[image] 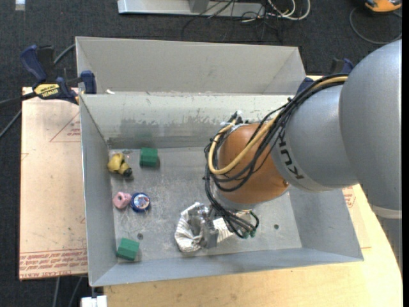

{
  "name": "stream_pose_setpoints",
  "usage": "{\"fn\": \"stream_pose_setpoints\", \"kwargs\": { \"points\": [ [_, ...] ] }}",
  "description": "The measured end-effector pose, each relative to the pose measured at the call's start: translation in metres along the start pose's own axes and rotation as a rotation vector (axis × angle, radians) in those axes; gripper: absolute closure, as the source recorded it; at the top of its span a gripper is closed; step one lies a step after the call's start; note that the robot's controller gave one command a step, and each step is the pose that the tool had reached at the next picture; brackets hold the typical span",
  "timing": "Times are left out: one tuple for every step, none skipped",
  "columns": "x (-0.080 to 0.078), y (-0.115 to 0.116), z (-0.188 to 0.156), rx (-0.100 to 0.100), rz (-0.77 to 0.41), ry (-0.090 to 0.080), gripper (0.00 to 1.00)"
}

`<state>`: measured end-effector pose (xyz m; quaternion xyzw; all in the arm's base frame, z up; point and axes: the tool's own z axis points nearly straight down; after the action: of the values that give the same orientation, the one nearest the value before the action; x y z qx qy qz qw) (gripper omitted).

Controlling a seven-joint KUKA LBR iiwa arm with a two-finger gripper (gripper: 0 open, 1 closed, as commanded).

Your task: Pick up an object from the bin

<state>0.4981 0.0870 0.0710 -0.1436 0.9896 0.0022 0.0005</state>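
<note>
Holding my pincer [209,231] low against the crumpled silvery wad [188,228], the handiest pick, I judge | open or closed: cannot tell | green block [128,249] left of wad.

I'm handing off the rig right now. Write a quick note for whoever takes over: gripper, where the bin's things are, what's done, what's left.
Gripper: low at the bin's front middle, right against a crumpled silvery wad; grip not confirmed.
Left side: yellow toy and green block near the back, pink ring beside blue round piece, second green block in front.
Done: nothing lifted yet.
Left: secure one thing and raise it clear.
</note>
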Motion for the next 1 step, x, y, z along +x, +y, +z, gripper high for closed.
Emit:
{"fn": "stream_pose_setpoints", "kwargs": {
  "points": [
    [-0.002, 0.0123, -0.0005, 0.002, -0.401, -0.012, 0.0]
  ]
}}
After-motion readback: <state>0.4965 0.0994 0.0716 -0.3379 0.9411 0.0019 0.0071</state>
